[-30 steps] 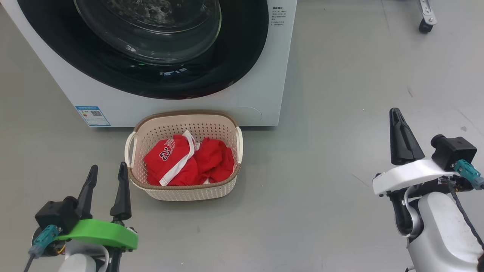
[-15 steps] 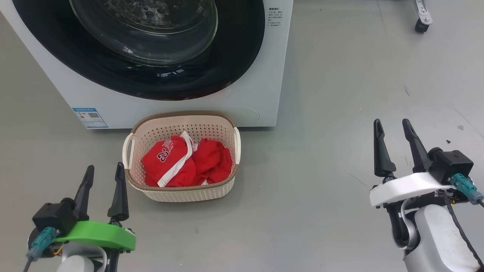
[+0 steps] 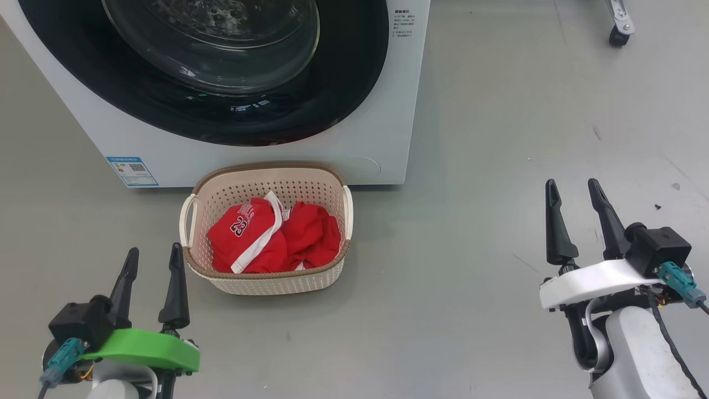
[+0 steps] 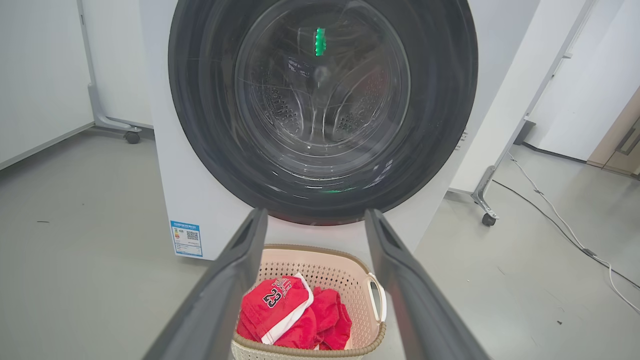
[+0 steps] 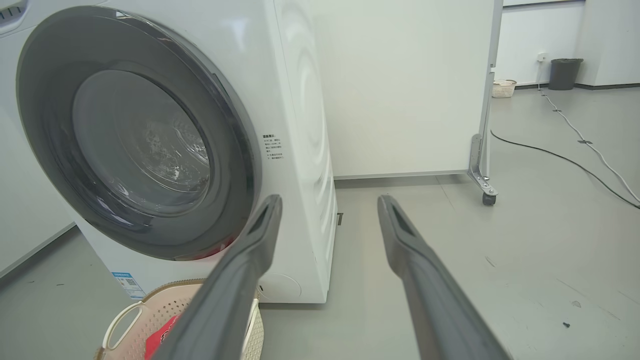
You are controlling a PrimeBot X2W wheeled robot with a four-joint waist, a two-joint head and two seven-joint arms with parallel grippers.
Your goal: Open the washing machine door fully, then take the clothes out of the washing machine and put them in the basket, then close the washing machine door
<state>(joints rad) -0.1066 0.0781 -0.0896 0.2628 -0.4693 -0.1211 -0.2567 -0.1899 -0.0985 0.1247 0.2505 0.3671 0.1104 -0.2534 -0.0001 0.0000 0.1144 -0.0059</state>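
crumpled red clothes (image 3: 274, 239) are lying in the perforated cream basket (image 3: 266, 284); left gripper (image 3: 155, 250) and right gripper (image 3: 571, 184) are hovering low, jaws wide, empty.

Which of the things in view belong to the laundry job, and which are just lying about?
Part of the job:
washing machine
washing machine door, shut
clothes, in the basket
basket

Just lying about:
wheeled stand
floor cable
dark bin
far small basket
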